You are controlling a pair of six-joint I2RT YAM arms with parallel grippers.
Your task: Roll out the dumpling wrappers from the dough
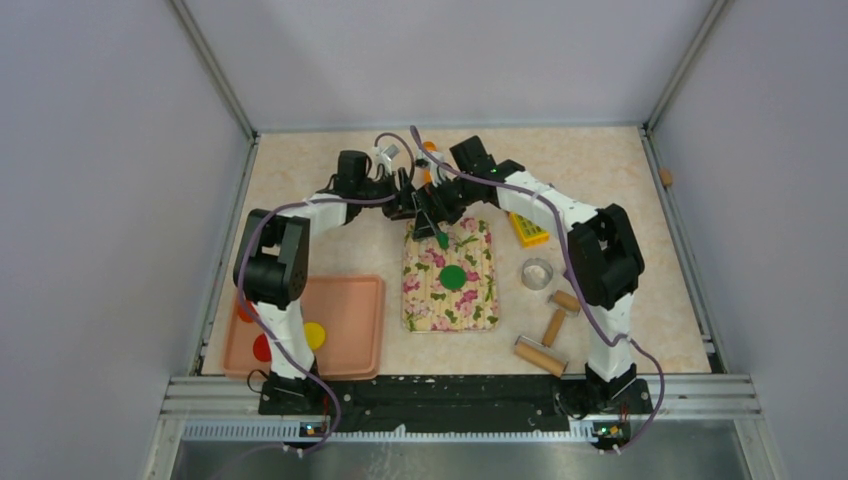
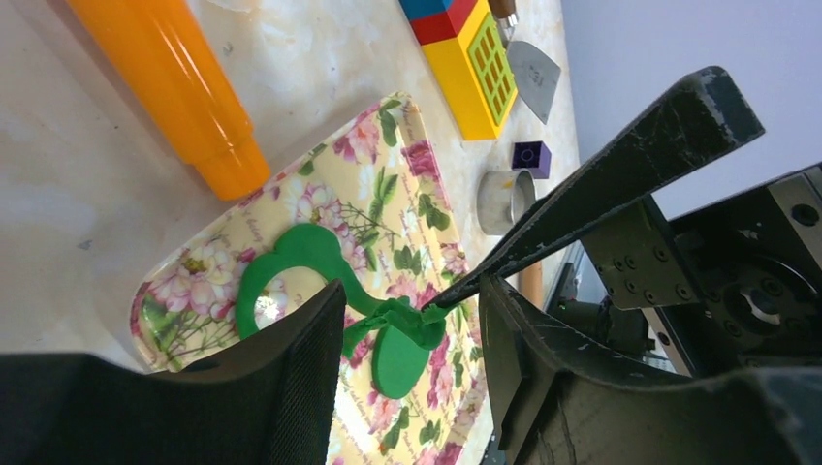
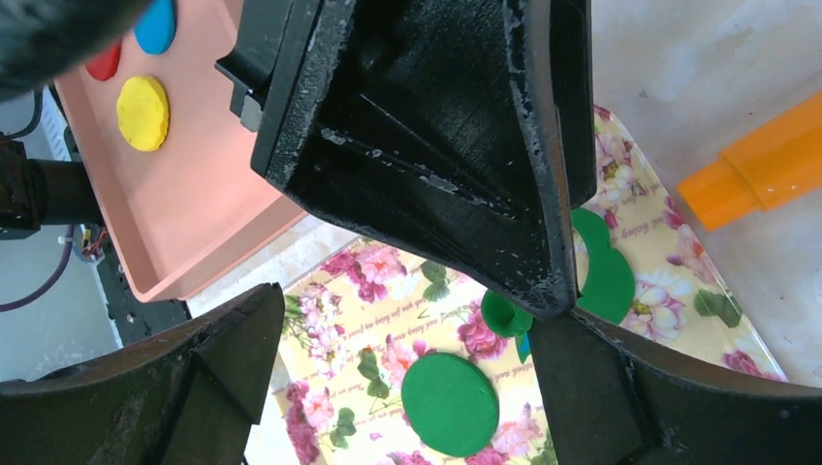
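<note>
- Floral mat [image 1: 450, 300] lies mid-worktop, nearer the near edge.
- Left gripper [image 2: 412, 305] and right gripper [image 3: 407, 315], both parted, meet over the mat's far end.
- Dough [image 2: 312, 244], a ragged ring, lies there.
- Green disc [image 3: 449, 402] sits mid-mat.

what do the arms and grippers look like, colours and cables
The left arm and right arm have white links with bulky black joint housings. A grey-purple cable loops along each. The left gripper and right gripper are black with wedge-shaped fingers, flecked with whitish dust.
</note>
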